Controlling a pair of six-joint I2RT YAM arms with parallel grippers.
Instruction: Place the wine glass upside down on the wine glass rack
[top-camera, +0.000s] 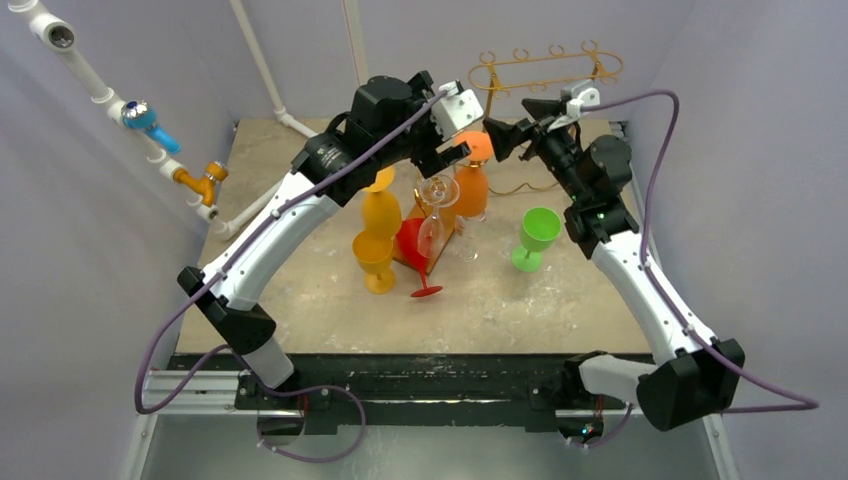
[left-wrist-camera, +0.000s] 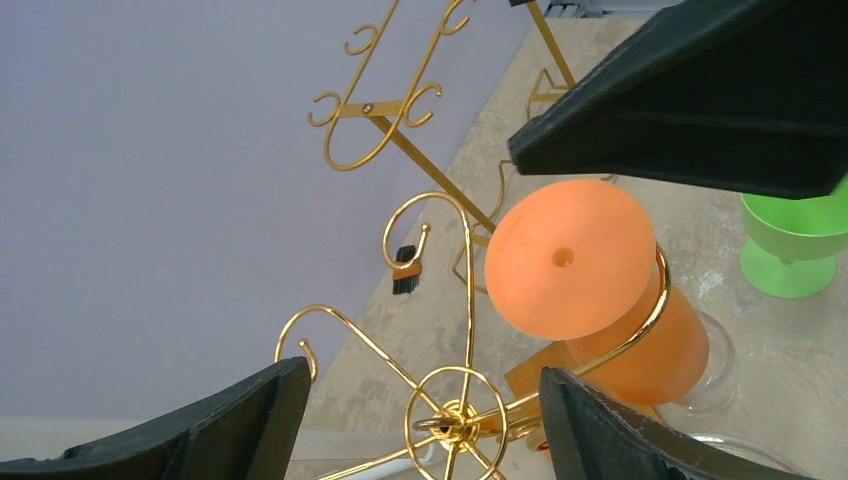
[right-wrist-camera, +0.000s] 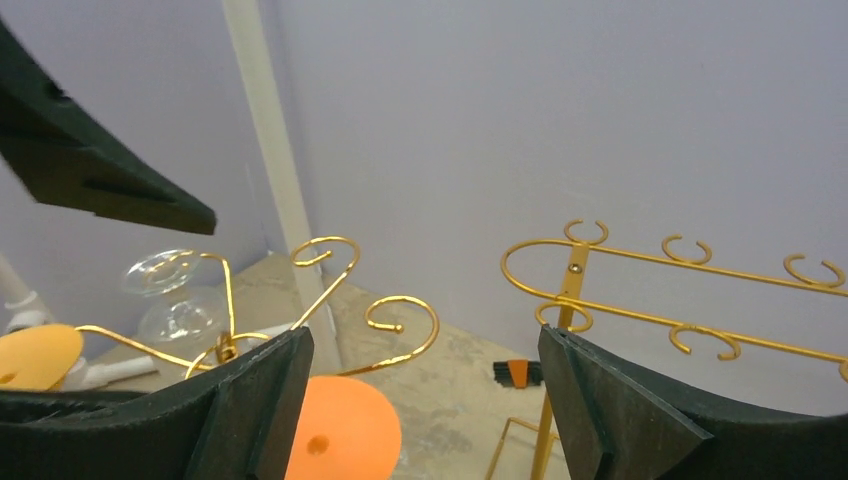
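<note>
Progress looks near complete: orange wine glass (left-wrist-camera: 570, 258) hangs foot up, bowl down, in a curled arm of the round gold rack (left-wrist-camera: 455, 420), apparently let go. Left tool (left-wrist-camera: 425, 425) is spread wide and empty just above the rack's hub; right tool (right-wrist-camera: 430, 400) is likewise spread, empty, beside the rack's top. Both arms arch high, meeting over the rack. Only withdrawal seems left.

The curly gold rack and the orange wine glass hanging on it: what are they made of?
The rack looks like thin bent metal wire with a shiny gold finish; it glints along its curls. The orange wine glass is probably plastic: opaque, matte, with a small moulding dimple in the middle of its foot.
</note>
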